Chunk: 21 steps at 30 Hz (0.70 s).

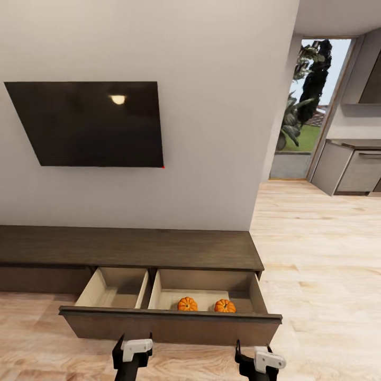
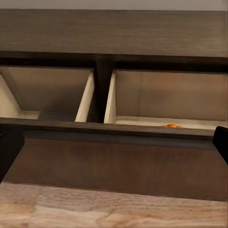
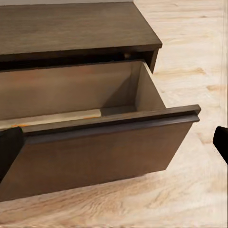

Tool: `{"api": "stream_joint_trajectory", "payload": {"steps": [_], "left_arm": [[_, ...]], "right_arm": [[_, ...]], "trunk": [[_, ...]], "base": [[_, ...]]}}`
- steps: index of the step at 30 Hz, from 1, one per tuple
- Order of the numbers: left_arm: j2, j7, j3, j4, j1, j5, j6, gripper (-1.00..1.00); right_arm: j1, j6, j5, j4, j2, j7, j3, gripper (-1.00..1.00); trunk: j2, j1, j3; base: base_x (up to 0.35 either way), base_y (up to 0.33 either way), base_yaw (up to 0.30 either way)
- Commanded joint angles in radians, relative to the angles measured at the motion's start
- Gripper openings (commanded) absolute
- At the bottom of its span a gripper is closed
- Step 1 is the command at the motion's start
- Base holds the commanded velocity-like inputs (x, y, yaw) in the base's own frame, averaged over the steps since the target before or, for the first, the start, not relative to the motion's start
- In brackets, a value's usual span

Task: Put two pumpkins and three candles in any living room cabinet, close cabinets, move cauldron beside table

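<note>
Dark wood cabinet (image 1: 132,247), ribbed pumpkins (image 1: 187,304)

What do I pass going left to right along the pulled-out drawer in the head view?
Left compartment → wooden divider → first pumpkin → second pumpkin → drawer's right wall → bare wood floor.

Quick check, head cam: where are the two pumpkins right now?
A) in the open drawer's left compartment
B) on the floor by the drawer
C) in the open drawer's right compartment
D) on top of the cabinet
C: both pumpkins sit side by side in the right compartment of the open drawer of the cabinet; what shows of the left compartment holds nothing.
</note>
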<state>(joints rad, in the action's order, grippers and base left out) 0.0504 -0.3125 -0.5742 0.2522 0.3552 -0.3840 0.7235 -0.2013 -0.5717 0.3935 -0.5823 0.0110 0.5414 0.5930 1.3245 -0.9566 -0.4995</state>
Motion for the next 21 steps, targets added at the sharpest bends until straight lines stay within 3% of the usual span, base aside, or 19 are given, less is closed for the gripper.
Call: {"api": "stream_joint_trajectory", "payload": {"steps": [1, 18, 21], "left_arm": [[0.000, -0.008, -0.009, -0.001, 0.001, -0.004, 0.003, 1.00], [0.002, -0.011, -0.009, -0.001, 0.001, -0.005, 0.005, 1.00], [0.002, -0.014, -0.009, -0.001, 0.001, -0.005, 0.005, 1.00]], "right_arm": [[-0.001, -0.005, 0.007, 0.006, 0.001, 0.007, 0.008, 1.00], [-0.002, -0.010, 0.007, 0.032, -0.003, 0.002, 0.008, 1.00], [-0.003, -0.010, 0.007, 0.034, -0.003, -0.037, 0.008, 1.00]], "trunk": [[0.001, 0.000, -0.001], [0.001, 0.000, -0.001], [0.001, 0.000, -0.001]], "base": [[0.000, 0.000, 0.000], [-0.073, 0.000, 0.000], [-0.004, 0.000, 0.000]]}}
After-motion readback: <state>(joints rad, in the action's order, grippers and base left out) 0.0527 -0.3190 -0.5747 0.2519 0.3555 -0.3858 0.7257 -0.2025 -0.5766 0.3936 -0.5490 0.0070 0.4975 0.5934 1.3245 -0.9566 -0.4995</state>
